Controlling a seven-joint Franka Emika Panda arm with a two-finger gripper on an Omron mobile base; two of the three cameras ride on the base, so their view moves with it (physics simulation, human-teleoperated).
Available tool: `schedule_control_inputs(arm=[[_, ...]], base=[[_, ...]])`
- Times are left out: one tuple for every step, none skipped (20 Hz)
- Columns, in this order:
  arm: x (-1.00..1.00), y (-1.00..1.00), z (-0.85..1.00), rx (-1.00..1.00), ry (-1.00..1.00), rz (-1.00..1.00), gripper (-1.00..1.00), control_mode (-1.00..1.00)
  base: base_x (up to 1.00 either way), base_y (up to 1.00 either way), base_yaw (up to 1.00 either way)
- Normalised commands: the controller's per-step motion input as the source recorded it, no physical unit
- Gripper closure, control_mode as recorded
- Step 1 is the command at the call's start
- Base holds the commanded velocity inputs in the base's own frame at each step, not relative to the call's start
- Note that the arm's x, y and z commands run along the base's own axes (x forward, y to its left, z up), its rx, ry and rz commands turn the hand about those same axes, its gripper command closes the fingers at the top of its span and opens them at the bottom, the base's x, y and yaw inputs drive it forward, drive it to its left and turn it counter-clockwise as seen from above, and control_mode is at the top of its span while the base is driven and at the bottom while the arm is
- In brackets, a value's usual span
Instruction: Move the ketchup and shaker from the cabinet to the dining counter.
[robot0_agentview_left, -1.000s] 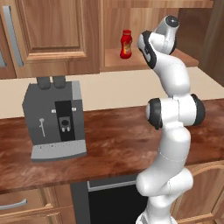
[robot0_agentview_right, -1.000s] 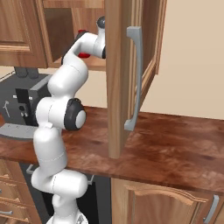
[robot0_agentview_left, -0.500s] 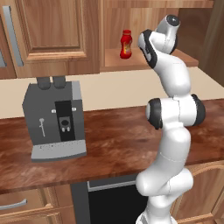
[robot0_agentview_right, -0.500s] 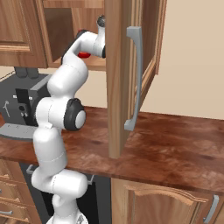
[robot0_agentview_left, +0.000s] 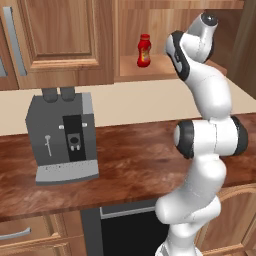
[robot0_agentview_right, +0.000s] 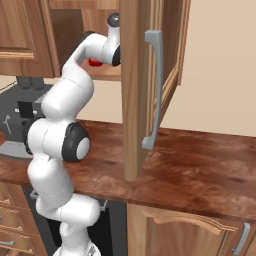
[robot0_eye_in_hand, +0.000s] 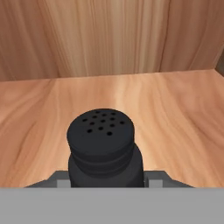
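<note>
The black shaker (robot0_eye_in_hand: 103, 140) is held upright, lifted off the shelf of the open cabinet (robot0_agentview_left: 150, 72), close up in the hand view, its perforated top facing me. My gripper (robot0_eye_in_hand: 107, 181) is shut on the shaker, with grey fingertips (robot0_eye_in_hand: 63, 181) pressed against both its sides near the base. The red ketchup (robot0_agentview_left: 144, 50) stands on the same shelf, left of my arm, and peeks out red (robot0_agentview_right: 94, 62) behind the wrist in the right base view. My arm reaches up into the cabinet, which hides the hand in both base views. The dining counter is out of view.
The open cabinet door (robot0_agentview_right: 132, 90) with its silver handle (robot0_agentview_right: 154, 90) hangs just right of my arm. A grey coffee machine (robot0_agentview_left: 62, 135) stands on the dark wooden counter (robot0_agentview_left: 130, 165) below. A closed cabinet door (robot0_agentview_left: 55, 40) is to the left.
</note>
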Motion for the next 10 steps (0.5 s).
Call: schedule_control_inputs(arm=[[-0.86, 0.06, 0.0, 0.0, 0.0, 0.0, 1.0, -1.0], [-0.88, 0.08, 0.0, 0.0, 0.0, 0.0, 1.0, -1.0], [-0.89, 0.08, 0.0, 0.0, 0.0, 0.0, 1.0, -1.0], [-0.9, 0.1, 0.0, 0.0, 0.0, 0.0, 1.0, -1.0], [-0.91, 0.13, 0.0, 0.0, 0.0, 0.0, 1.0, -1.0], [-0.92, 0.15, 0.0, 0.0, 0.0, 0.0, 1.0, -1.0], [-0.92, 0.16, 0.0, 0.0, 0.0, 0.0, 1.0, -1.0], [-0.94, 0.16, 0.0, 0.0, 0.0, 0.0, 1.0, -1.0], [-0.94, 0.16, 0.0, 0.0, 0.0, 0.0, 1.0, -1.0], [-0.93, 0.19, 0.0, 0.0, 0.0, 0.0, 1.0, -1.0]], base=[[0.0, 0.0, 0.0], [0.0, 0.0, 0.0], [0.0, 0.0, 0.0], [0.0, 0.0, 0.0], [0.0, 0.0, 0.0], [0.0, 0.0, 0.0], [0.0, 0.0, 0.0], [0.0, 0.0, 0.0], [0.0, 0.0, 0.0], [0.0, 0.0, 0.0]])
